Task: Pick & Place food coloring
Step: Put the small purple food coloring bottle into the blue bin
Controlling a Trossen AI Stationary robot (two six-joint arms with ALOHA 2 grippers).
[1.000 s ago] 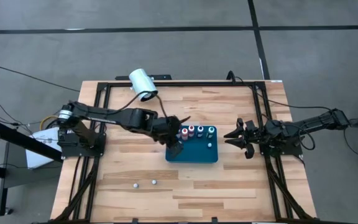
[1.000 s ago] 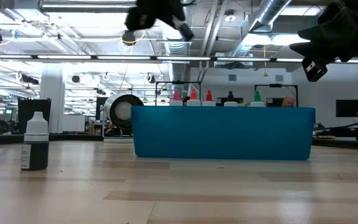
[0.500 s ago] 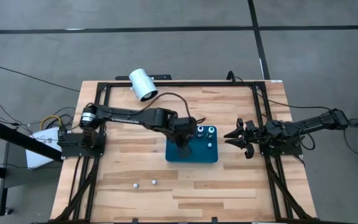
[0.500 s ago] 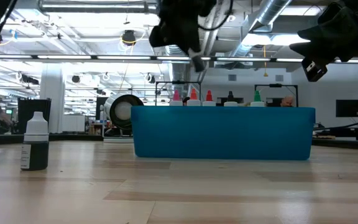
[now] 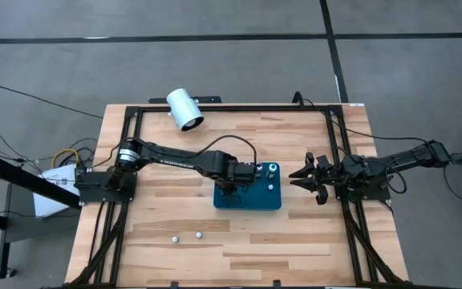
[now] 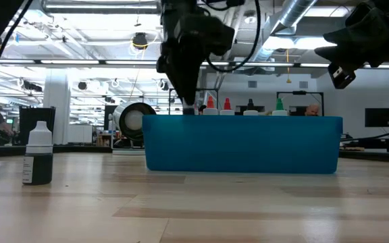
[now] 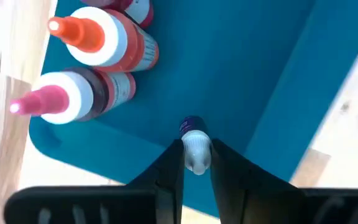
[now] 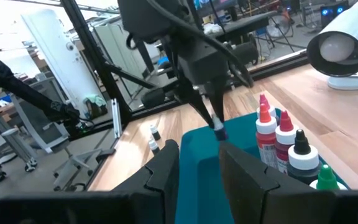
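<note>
A blue tray (image 5: pixel 257 201) stands mid-table with several food coloring bottles (image 8: pixel 272 134) upright along its far side, their tips pink, orange, red, black and green. My left gripper (image 7: pixel 196 163) points down over the tray's left part, shut on a tiny food coloring bottle (image 7: pixel 193 138) with a white top and a blue lower end. It stands beside the pink-tipped bottle (image 7: pixel 67 99). My right gripper (image 5: pixel 306 178) waits open at the table's right, level, with nothing between its fingers. My left gripper pinches the tiny bottle's white upper end (image 7: pixel 196 154) between its two fingertips, coming from above and pointing down. The bottle hangs below the fingers with its blue end (image 8: pixel 219 130) down, over the tray's floor near the left wall, and it looks clear of the floor.
Two small loose bottles (image 5: pixel 187 237) lie near the front edge; the low view shows one (image 6: pixel 38 155) upright, dark with a white cap. A large white cylinder (image 5: pixel 184 109) sits at the far left. Black frame rails border the wooden table (image 5: pixel 175 209).
My left gripper has come down from high above toward the blue tray and a little toward the table's right, tipping from a slant to point almost straight down and rolling. It has stayed shut on the tiny bottle, which now hangs at the tray's rim.
</note>
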